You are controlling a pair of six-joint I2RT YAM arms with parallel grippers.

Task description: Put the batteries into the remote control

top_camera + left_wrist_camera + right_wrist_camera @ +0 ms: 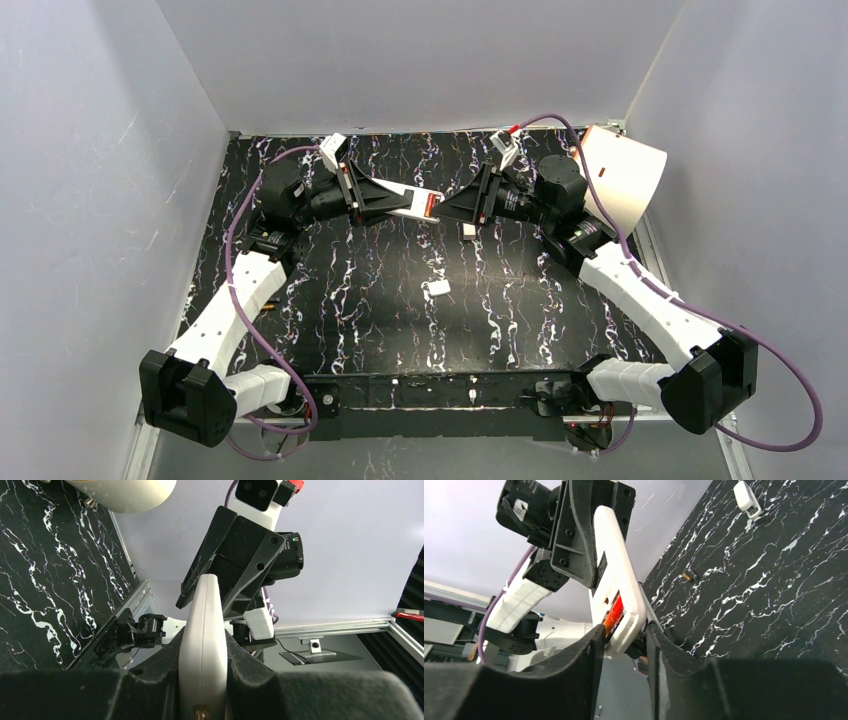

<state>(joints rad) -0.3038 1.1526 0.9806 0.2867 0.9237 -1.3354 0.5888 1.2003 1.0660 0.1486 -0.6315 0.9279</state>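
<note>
Remote control [621, 575] is up off the table [350, 310], and its open battery compartment (no cover on it) holds one orange-red battery [613, 614], seated crosswise near the end of the casing; whether a second lies beside it I cannot tell. A loose battery [690, 574], tiny and dark with an orange band, lies on the table well apart from the remote. A small white oblong piece [437, 288] lies near the table's middle, and another small white bit [468, 232] lies just below the right hand in the top view. A white cup [625, 180] lies on its side at the far right corner by the table's edge; its inside is hidden. White walls close in the table at left, right and back. The remote hangs over the far half, and the widest bare stretch of marbled black top lies between the two arms, toward the near edge. Left hand [388, 202] reaches in from the left, fingers pointing right, clamped on the remote partway along its length. Right hand [624, 647] faces it from the right, its fingers [574, 670] standing either side of the remote's compartment end with barely a sliver of space; whether they press on it I cannot tell.
</note>
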